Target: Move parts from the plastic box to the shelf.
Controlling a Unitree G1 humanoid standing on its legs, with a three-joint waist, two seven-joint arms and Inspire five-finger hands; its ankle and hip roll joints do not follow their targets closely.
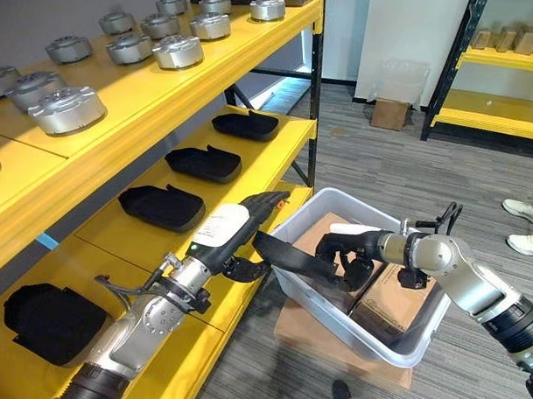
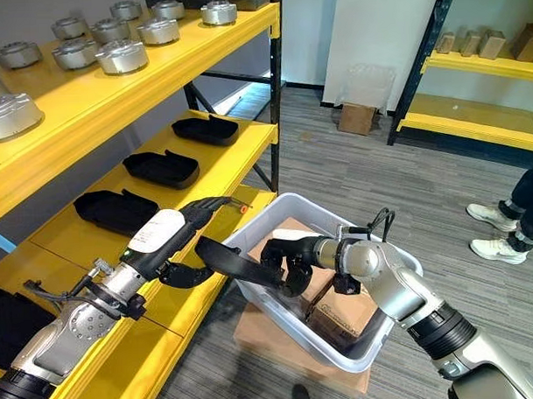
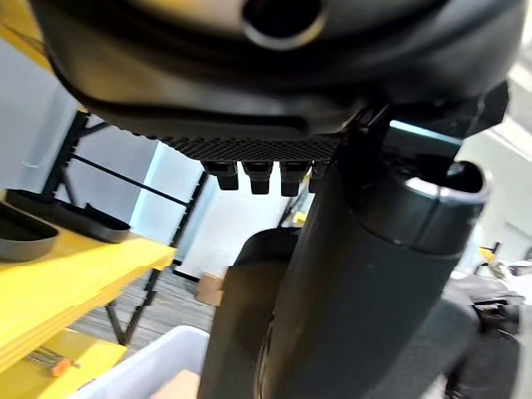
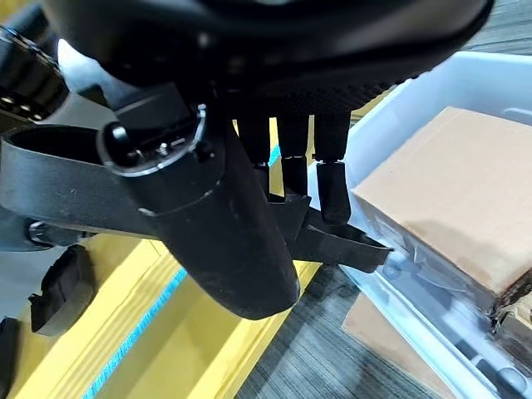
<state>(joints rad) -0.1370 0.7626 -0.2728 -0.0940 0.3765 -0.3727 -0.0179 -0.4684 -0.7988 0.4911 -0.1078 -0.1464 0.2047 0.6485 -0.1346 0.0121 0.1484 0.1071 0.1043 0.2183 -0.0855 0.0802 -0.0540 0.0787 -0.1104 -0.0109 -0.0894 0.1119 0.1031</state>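
Observation:
A long black moulded part (image 1: pixel 295 258) hangs over the near-left corner of the white plastic box (image 1: pixel 336 197), level with the middle shelf's edge. My right hand (image 1: pixel 351 247) is curled round its right end, above the box; the right wrist view has those fingers resting on the part (image 4: pixel 341 245). My left hand (image 1: pixel 228 227) reaches in from the shelf side. Its fingers lie straight over the part's left end, with the thumb below it. I cannot tell whether the left hand touches the part.
The yellow shelf (image 1: pixel 274 155) holds black parts (image 1: pixel 162 206) in a row, one more (image 1: pixel 52 321) nearer me. Round metal parts (image 1: pixel 66 108) fill the top level. A cardboard box (image 1: pixel 401 300) sits in the plastic box. A person's shoes (image 1: pixel 525 212) stand at right.

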